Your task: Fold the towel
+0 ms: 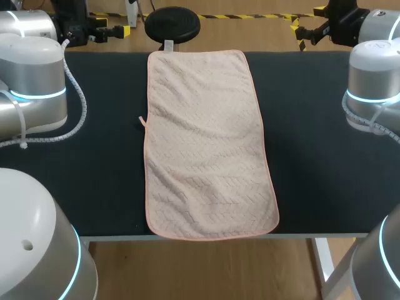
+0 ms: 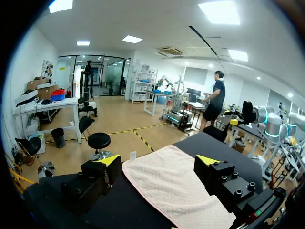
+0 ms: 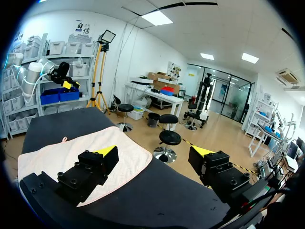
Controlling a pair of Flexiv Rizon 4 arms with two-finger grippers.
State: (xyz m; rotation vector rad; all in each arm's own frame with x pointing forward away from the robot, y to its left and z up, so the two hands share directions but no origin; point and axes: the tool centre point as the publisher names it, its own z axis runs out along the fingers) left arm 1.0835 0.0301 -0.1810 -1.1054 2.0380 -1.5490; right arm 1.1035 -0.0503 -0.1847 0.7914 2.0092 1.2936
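Note:
A pale pink towel (image 1: 206,144) lies flat and unfolded on the black table (image 1: 319,162), its long side running from the front edge to the far edge. My left gripper (image 1: 119,30) hangs open beyond the far left corner of the table, clear of the towel. At the far right my right gripper (image 1: 300,28) is open too. In the left wrist view the open gripper (image 2: 159,162) looks out over the towel (image 2: 176,188) with nothing between its fingers. The right wrist view shows its gripper (image 3: 155,152) open, with the towel (image 3: 57,160) lying ahead and to one side.
A small loop (image 1: 142,120) sticks out from the towel's left edge, and a white label (image 1: 169,45) pokes out at its far edge. Bare black table lies on both sides of the towel. My arms' silver links (image 1: 31,81) (image 1: 375,81) stand over the table's sides.

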